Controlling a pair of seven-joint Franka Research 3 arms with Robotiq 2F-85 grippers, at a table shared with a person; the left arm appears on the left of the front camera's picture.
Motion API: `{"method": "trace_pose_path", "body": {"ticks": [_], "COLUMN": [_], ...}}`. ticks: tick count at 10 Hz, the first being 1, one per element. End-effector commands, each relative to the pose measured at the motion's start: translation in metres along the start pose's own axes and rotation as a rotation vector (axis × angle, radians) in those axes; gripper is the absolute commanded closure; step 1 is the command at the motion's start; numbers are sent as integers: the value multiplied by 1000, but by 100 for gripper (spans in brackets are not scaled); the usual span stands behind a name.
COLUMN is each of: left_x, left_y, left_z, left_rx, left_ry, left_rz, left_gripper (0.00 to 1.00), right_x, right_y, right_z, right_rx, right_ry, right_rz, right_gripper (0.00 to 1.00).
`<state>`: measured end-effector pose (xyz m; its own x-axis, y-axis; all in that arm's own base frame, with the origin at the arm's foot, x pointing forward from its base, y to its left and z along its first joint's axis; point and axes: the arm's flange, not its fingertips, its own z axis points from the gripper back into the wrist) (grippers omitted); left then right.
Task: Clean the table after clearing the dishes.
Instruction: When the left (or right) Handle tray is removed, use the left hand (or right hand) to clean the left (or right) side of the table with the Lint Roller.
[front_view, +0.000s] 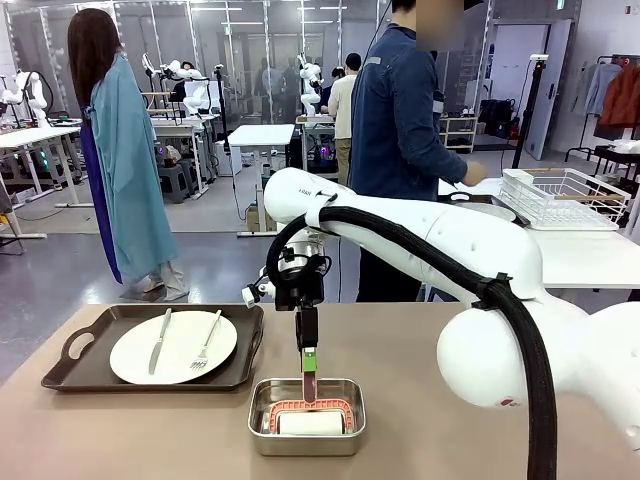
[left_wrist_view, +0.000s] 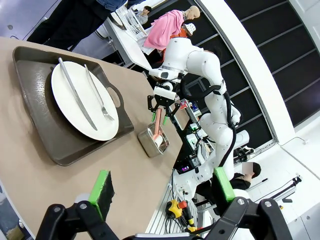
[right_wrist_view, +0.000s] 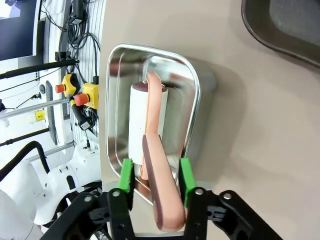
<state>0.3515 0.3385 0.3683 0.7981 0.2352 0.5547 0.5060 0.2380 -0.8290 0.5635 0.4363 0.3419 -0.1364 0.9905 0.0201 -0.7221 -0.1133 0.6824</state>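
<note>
Right gripper (right_wrist_view: 156, 172) closing on pink roller handle (right_wrist_view: 162, 200), long axis upright out of steel pan (right_wrist_view: 206, 85); left gripper (left_wrist_view: 162, 189) released, jaws wide, well apart from pan.

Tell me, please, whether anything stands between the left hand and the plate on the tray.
Nothing visible does: bare table lies between the open left hand and the tray with the plate; the pan sits aside.

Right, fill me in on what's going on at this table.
The right gripper is closing on the pink handle of the roller lying in the steel pan on the table. The left gripper hangs open, holding nothing. One tray with a plate, knife and fork sits on the table, uncleared.
</note>
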Motion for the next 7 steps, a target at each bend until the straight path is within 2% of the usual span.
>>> {"method": "trace_pose_path", "body": {"ticks": [1,2,5,7], "left_x": [-2,-2,-2,-2], "left_y": [-3,-3,-3,-3], "left_z": [1,1,1,1], "left_rx": [13,13,13,13], "left_ry": [11,11,11,11], "left_rz": [2,2,2,2], "left_gripper": [0,0,0,0], "right_x": [24,23,22,19], "right_y": [-23,-22,-13,7], "right_z": [42,42,45,48], "right_rx": [8,4,-35,-79], "right_ry": [29,33,28,22], "right_rz": [-31,-34,-46,-79], "right_gripper": [94,100,100,100]}}
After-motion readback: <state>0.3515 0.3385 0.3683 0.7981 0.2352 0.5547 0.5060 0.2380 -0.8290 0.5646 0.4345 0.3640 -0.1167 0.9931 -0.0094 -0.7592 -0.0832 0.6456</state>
